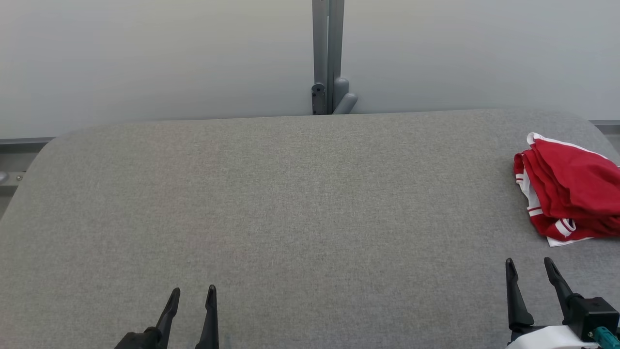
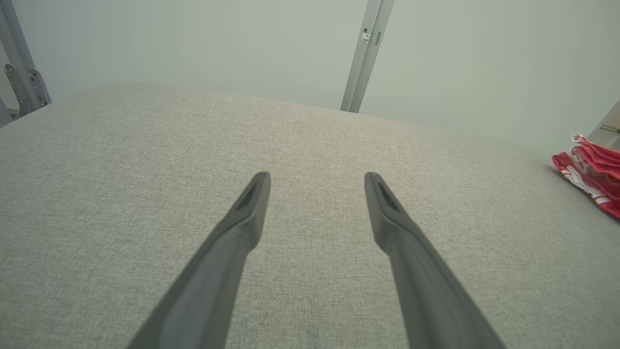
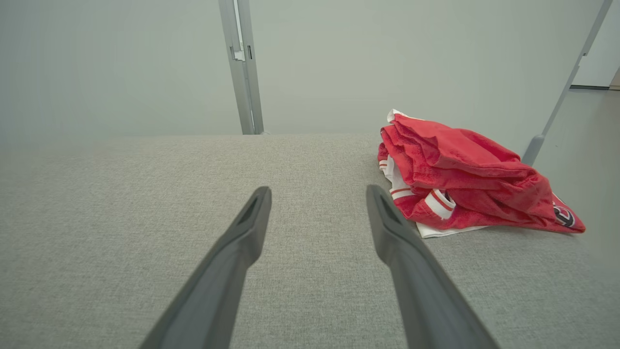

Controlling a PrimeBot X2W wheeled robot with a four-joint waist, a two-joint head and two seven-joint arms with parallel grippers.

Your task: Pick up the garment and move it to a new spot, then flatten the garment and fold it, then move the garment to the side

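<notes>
Your left gripper (image 1: 193, 290) and right gripper (image 1: 529, 261) stood wide, empty. Just ahead and right of the right one, the crumpled red cloth garment with white-striped trim (image 1: 571, 189) lay on the grey fabric-covered table (image 1: 290, 203). A grey metal post (image 1: 328, 58) stood beyond.

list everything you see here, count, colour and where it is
garment: one, red with white trim, bunched at the table's right side, far half
table: one, grey fabric top, spanning the head view
post: one, grey metal, upright behind the middle of the table's far edge
wall: one, pale grey, behind the table
left tool: one, dark fingers, open and empty, near left
right tool: one, dark fingers, open and empty, near right, short of the garment
</notes>
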